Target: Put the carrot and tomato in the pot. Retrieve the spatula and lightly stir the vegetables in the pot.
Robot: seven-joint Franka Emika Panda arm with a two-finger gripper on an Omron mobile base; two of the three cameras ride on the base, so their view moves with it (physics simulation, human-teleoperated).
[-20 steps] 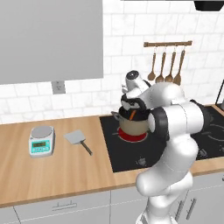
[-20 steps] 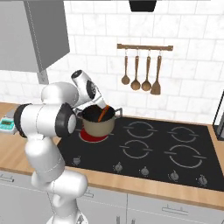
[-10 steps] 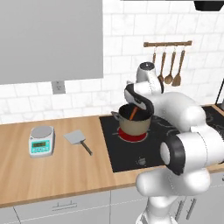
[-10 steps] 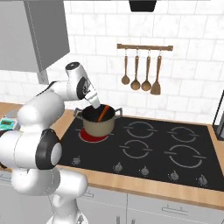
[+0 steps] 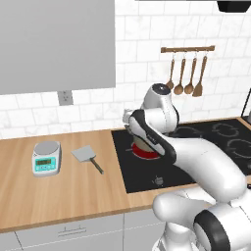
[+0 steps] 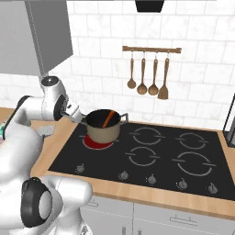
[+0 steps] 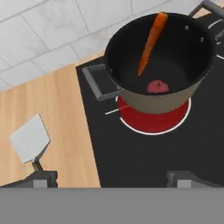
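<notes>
Swung left off the pot (image 7: pixel 175 94), wide-open claw (image 7: pixel 111 177) hovers; carrot (image 7: pixel 151 41) leans tip-down against its rim.

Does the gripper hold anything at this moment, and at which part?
Nothing is held. The gripper is open, above the stove beside the pot.

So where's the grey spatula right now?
The grey spatula lies flat on the wooden counter in the left base view, between the small kitchen scale on its left and the black stovetop on its right.
</notes>
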